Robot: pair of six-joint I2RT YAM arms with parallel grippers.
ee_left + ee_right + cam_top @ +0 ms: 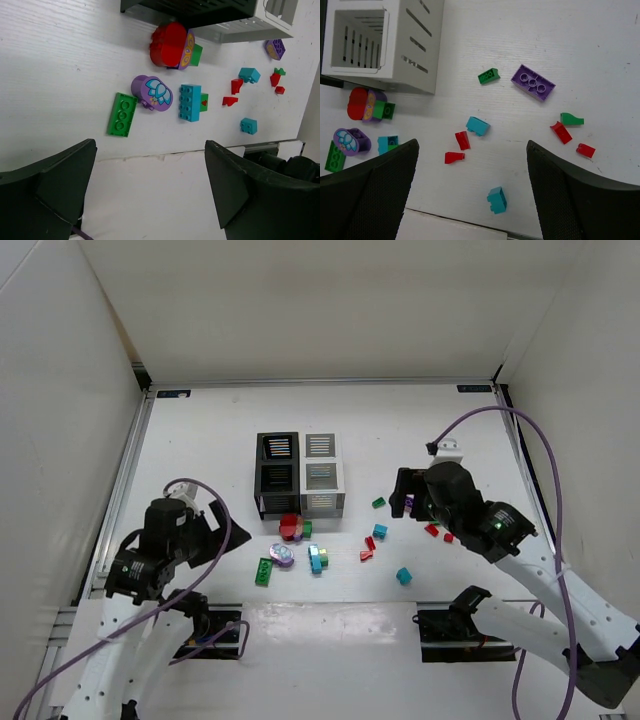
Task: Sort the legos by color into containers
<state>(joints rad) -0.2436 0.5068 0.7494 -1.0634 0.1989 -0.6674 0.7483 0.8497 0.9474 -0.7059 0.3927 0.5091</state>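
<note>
L & R jaws both gape wide w/ nothing held, each hovering over its own side's legos (290, 527), which lie loose on the counter (200, 440) near-side & right of the containers (300, 475), bins apparently empty, so prob. splitting picks by reach.

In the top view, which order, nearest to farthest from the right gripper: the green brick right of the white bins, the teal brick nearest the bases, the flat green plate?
1. Green brick, beside the right gripper.
2. Teal brick, below it in the view.
3. Flat green plate, far left.
</note>
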